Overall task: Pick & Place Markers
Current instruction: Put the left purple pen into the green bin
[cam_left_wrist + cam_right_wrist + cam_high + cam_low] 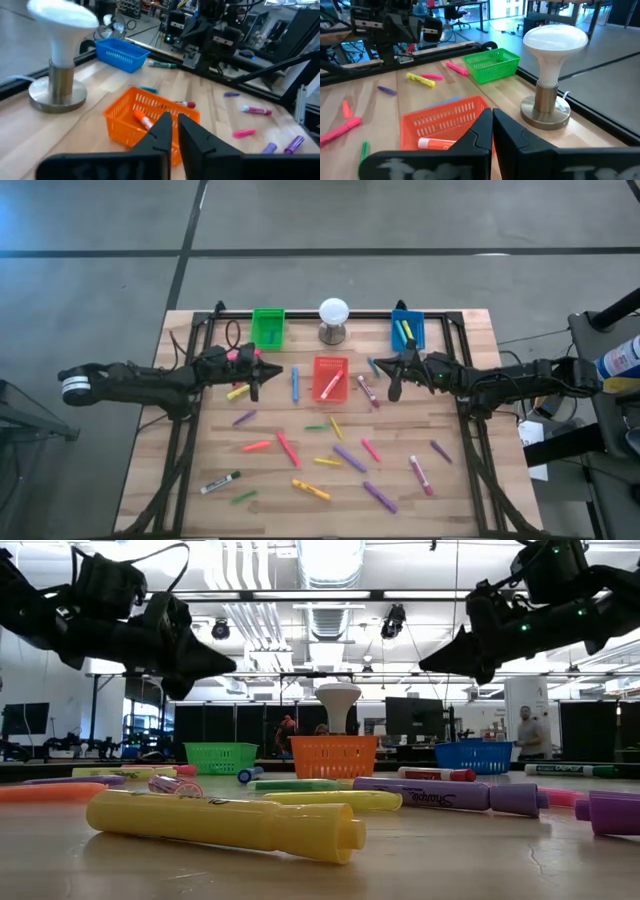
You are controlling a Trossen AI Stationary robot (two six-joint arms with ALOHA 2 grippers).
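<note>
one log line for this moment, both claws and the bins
left claw: shut, empty, raised left of red bin | right claw: shut, empty, raised right of it | red bin: one marker inside

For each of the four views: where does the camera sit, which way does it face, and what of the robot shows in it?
High view: overhead, looking straight down; both arms, left gripper and right gripper above the table.
Low view: at tabletop height, looking across a yellow marker; both arms overhead.
Left wrist view: past its own fingers, nearly shut, toward the red bin.
Right wrist view: past its own shut fingers.
Shared: both wrist views show the red bin and the white ball on its stand.
</note>
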